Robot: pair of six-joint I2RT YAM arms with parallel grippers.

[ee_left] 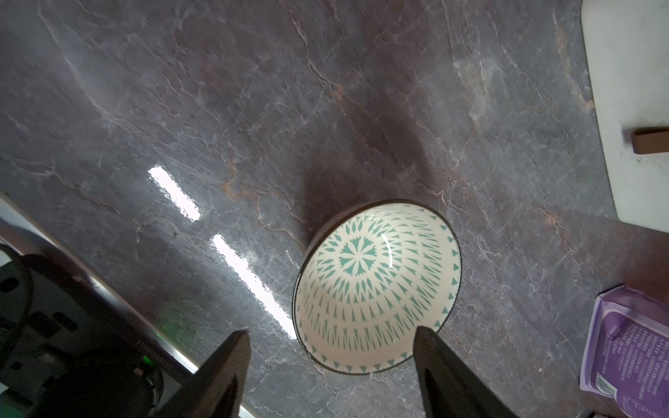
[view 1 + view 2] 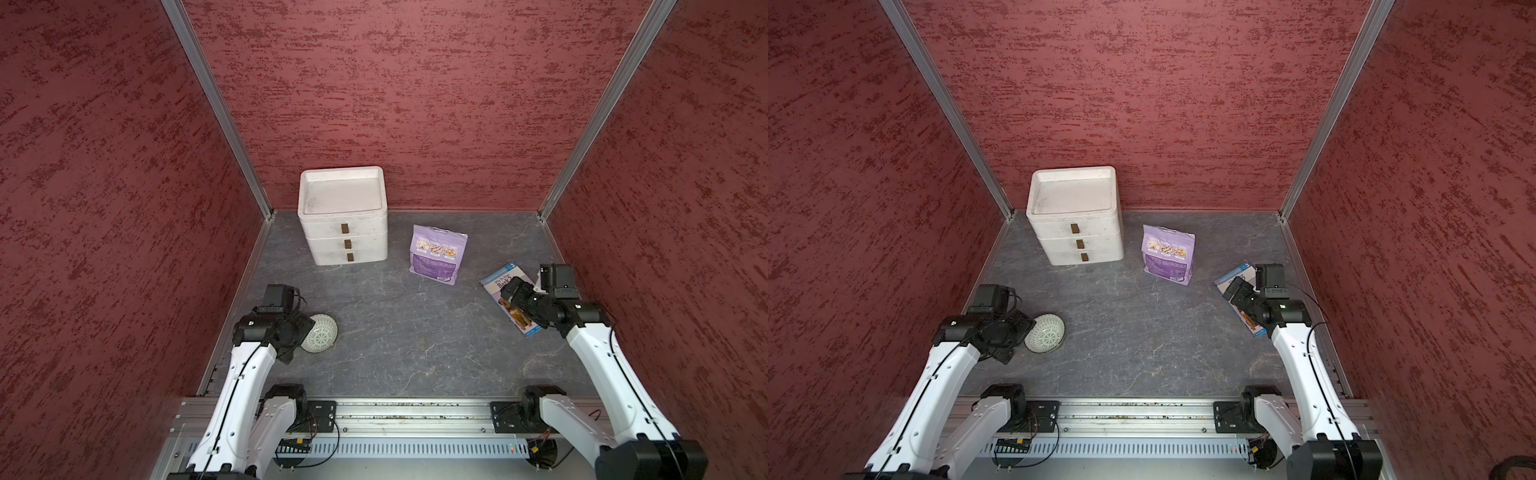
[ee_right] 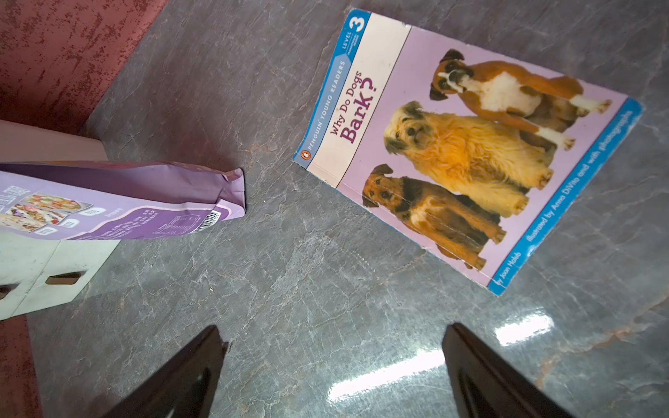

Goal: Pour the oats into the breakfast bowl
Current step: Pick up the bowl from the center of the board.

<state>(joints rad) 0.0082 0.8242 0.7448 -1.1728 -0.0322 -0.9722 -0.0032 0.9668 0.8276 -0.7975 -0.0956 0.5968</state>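
The small white green-patterned ceramic bowl (image 1: 376, 286), on the left of the grey table (image 2: 395, 332), is lined up before the parted, empty fingers of the left gripper (image 1: 331, 331). Next, the upright lavender oats pouch (image 2: 438, 254), which stands untouched further back, must be grasped by the right gripper (image 3: 333, 327), likewise spread and empty.

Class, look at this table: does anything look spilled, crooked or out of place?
Nothing is spilled. The book lies flat but skewed to the table's edges, partly hidden under the right arm in both top views. The pouch and bowl stand upright.
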